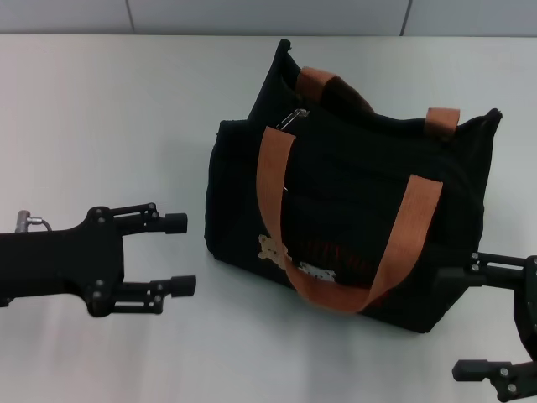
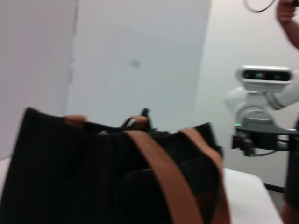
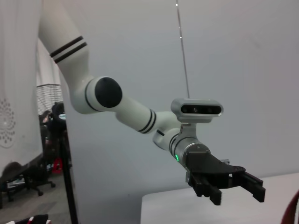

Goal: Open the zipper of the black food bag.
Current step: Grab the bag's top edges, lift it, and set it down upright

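The black food bag [image 1: 352, 201] stands upright mid-table, with two orange-brown handles [image 1: 415, 227] and a tan bear patch low on its front. It fills the lower left wrist view [image 2: 70, 172]. The zipper runs along the top between the handles; a small silver pull [image 1: 293, 118] shows near the left end. My left gripper [image 1: 179, 254] hovers open just left of the bag, fingertips pointing at its side, apart from it. The right gripper [image 1: 457, 321] is open at the bag's right front corner, holding nothing. The right wrist view shows the left gripper [image 3: 231, 186] from afar.
The white table [image 1: 101, 126] stretches left of and behind the bag, ending at a grey wall. In the left wrist view a person's hand [image 2: 287, 14] shows at the upper corner, above the right arm's wrist [image 2: 261, 107].
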Controlling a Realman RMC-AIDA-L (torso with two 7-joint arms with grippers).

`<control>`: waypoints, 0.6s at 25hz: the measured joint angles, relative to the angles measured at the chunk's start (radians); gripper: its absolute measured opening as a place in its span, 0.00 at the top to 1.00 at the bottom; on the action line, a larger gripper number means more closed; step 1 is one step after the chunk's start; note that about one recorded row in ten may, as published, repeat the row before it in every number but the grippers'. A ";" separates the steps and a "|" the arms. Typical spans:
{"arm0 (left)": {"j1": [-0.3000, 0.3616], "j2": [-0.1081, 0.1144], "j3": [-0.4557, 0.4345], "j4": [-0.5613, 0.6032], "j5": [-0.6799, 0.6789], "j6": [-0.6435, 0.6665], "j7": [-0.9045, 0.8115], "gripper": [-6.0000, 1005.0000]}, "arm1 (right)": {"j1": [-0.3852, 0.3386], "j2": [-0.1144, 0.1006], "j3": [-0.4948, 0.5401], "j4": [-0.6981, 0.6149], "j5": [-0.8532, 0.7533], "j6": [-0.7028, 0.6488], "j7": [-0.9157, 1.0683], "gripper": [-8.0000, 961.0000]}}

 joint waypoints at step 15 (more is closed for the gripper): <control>-0.032 -0.072 -0.055 -0.006 -0.009 -0.291 0.000 0.38 | -0.020 0.002 0.003 0.004 0.003 0.025 -0.001 0.14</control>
